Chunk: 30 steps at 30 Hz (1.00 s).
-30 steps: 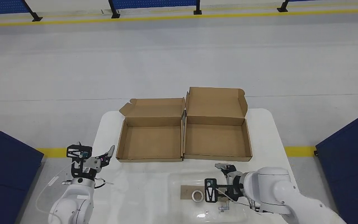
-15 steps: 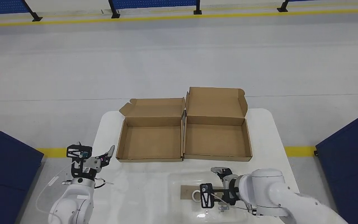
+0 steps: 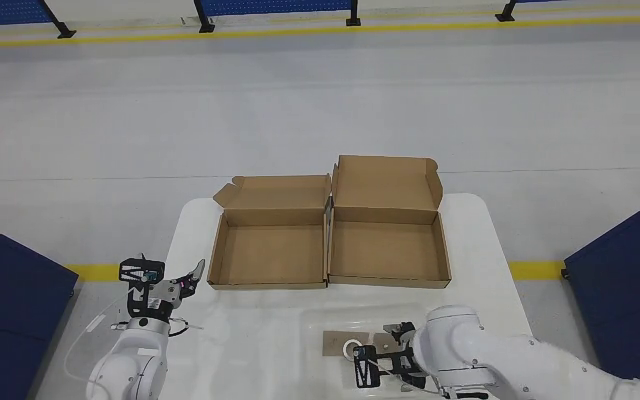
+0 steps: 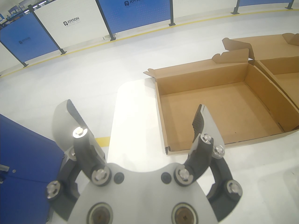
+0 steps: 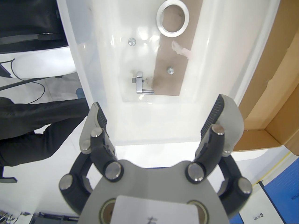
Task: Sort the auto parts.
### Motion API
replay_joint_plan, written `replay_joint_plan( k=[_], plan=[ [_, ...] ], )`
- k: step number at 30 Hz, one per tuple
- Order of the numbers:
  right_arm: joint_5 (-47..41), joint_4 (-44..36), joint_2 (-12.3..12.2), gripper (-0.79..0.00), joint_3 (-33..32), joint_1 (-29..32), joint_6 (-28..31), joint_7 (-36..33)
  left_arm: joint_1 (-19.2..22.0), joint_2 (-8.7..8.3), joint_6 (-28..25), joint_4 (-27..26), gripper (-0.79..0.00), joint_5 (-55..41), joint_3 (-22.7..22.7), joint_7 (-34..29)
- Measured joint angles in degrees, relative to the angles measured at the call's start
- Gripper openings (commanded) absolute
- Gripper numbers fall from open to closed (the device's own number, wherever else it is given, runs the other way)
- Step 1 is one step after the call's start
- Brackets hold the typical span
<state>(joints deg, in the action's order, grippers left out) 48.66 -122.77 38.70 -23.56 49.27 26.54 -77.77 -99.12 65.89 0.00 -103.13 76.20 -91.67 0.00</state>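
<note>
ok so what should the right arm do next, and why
Probably lower the right gripper onto the small metal bracket. The gripper is open and holds nothing. It hangs above the clear tray, and the bracket is the loose part nearest to it. Both cardboard boxes are empty.

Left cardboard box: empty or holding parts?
Empty. The left cardboard box has a bare floor in the top and left wrist views.

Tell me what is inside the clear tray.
A metal ring and one small nut lie on a brown cardboard strip; another nut and a bent bracket lie beside it. The strip hides the tray floor under it.
</note>
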Motion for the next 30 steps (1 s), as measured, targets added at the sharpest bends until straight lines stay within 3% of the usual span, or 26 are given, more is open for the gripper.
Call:
replay_joint_plan(
  k=[3, 30],
  plan=[
    [-1.77, 0.42, 0.21, 0.0, 3.89, -3.95, -0.8, -0.79, 0.0, 0.0, 0.0, 0.0, 0.0, 0.0, 0.0, 0.0],
    [3.97, 3.47, 2.19, 0.0, 5.22, -0.62, -1.05, 1.02, 0.0, 0.0, 0.0, 0.0, 0.0, 0.0, 0.0, 0.0]
  ],
)
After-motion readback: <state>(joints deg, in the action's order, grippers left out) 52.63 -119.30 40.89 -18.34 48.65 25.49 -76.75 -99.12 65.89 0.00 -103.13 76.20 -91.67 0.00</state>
